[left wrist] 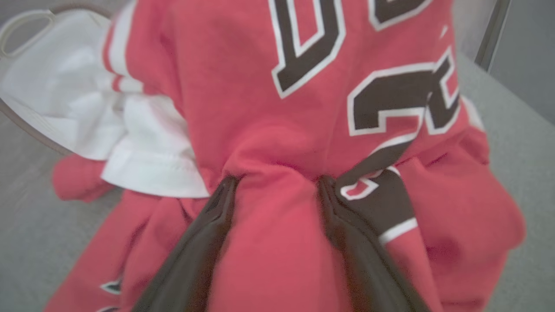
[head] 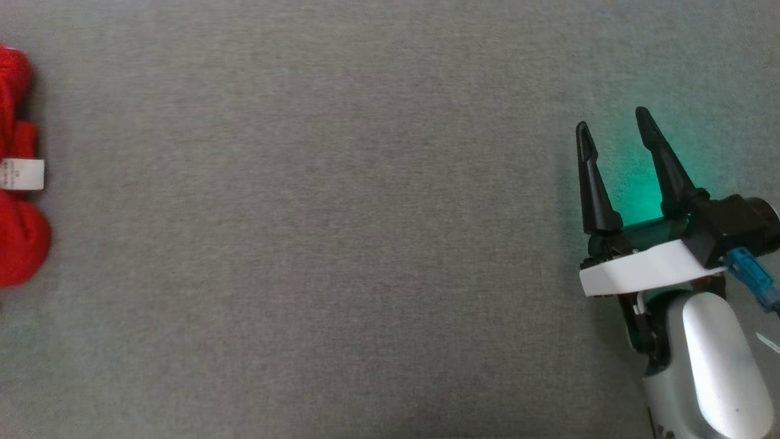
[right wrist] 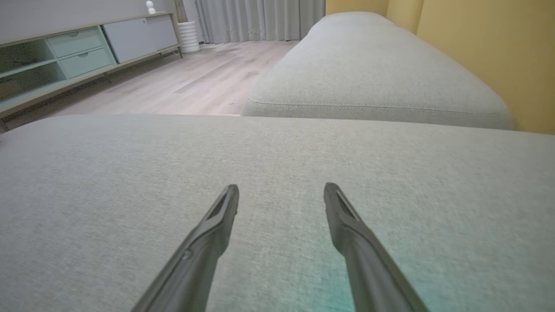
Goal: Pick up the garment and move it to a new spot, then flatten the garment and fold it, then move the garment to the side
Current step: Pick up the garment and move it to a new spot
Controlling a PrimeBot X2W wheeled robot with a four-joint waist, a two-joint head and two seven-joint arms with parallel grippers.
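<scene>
- Red garment point(left wrist: 243, 86) with black numerals edged in white, heaped and creased on a grey cushion point(left wrist: 498, 130). In the head view it lies at the far left edge, with a white label point(head: 23, 174) showing.
- Left gripper point(left wrist: 276, 180): jaws wide, tips pushed into the garment. A fold of red cloth bunches between them and is not clamped.
- White cloth point(left wrist: 143, 143): touches the garment on the left of the left wrist view, one hem lying over the red.
- Right gripper point(head: 612, 119): jaws wide with nothing between them. It hangs over bare cushion at the lower right of the head view, well apart from the garment.
- Green glow point(head: 640, 189): on the cushion between the right gripper's fingers.
- Second cushion point(right wrist: 368, 65): grey, lying beyond the first in the right wrist view.
- Wood floor point(right wrist: 195, 78): pale, left of the second cushion.
- Low cabinet point(right wrist: 86, 43): along the far left.
- Curtain point(right wrist: 260, 17): grey, at the back.
- Yellow wall point(right wrist: 498, 43): right of the cushions.
</scene>
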